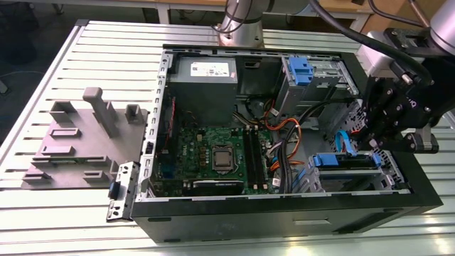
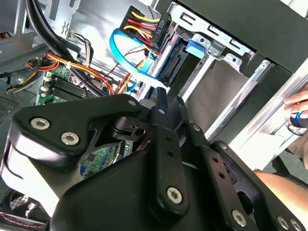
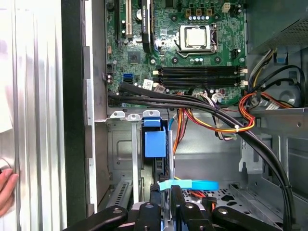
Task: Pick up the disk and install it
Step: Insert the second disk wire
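Blue-railed disk (image 1: 341, 162) is sitting in the case's lower drive bay in the exterior view, end effector (image 1: 380, 141) hovering just above. Both wrist views: fingers (image 2: 161, 103) closed together, grasping nothing; disk (image 3: 155, 139) slotted in bay.

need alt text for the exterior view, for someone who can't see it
An open computer case lies on a slatted metal table, with the robot arm's black end effector lowered over the drive bay at the exterior view's right, beside a blue-railed disk. Inside are a green motherboard and a grey power supply.
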Motion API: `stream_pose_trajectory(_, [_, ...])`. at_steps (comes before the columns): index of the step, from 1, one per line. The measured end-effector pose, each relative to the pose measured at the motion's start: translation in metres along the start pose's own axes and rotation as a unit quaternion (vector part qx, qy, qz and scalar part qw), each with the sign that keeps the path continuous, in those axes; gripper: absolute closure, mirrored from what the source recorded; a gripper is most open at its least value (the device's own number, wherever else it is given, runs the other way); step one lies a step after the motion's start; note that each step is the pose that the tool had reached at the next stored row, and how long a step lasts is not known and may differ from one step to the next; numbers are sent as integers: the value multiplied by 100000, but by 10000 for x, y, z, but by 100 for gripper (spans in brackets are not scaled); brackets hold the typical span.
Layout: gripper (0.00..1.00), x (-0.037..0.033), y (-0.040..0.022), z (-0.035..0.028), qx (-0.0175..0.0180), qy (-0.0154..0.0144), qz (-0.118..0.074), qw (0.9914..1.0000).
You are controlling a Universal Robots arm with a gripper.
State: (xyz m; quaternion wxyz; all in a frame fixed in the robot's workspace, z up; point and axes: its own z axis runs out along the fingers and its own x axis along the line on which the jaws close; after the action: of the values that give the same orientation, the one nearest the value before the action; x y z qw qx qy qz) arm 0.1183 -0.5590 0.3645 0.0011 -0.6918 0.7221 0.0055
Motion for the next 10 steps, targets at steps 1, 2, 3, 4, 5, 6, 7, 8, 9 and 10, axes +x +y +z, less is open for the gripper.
stream_pose_trajectory(1, [76, 0, 0, -5, -2, -2, -1, 100000])
stream_pose_trajectory(2, [76, 0, 0, -7, -2, -5, 0, 100000])
stream_pose_trajectory(3, [76, 0, 0, -8, 0, -9, -2, 100000])
stream_pose_trajectory(4, [76, 0, 0, -13, -1, 2, -1, 100000])
stream_pose_trajectory(5, [76, 0, 0, -16, -1, 2, 0, 100000])
stream_pose_trajectory(6, [76, 0, 0, -17, -1, 4, -2, 100000])
stream_pose_trajectory(7, [76, 0, 0, -19, -1, 4, 1, 100000])
stream_pose_trajectory(8, [76, 0, 0, -22, -1, 13, 0, 100000])
stream_pose_trajectory(9, [76, 0, 0, -27, -1, 19, 0, 100000])
stream_pose_trajectory(10, [76, 0, 0, -32, -1, 10, 0, 100000])
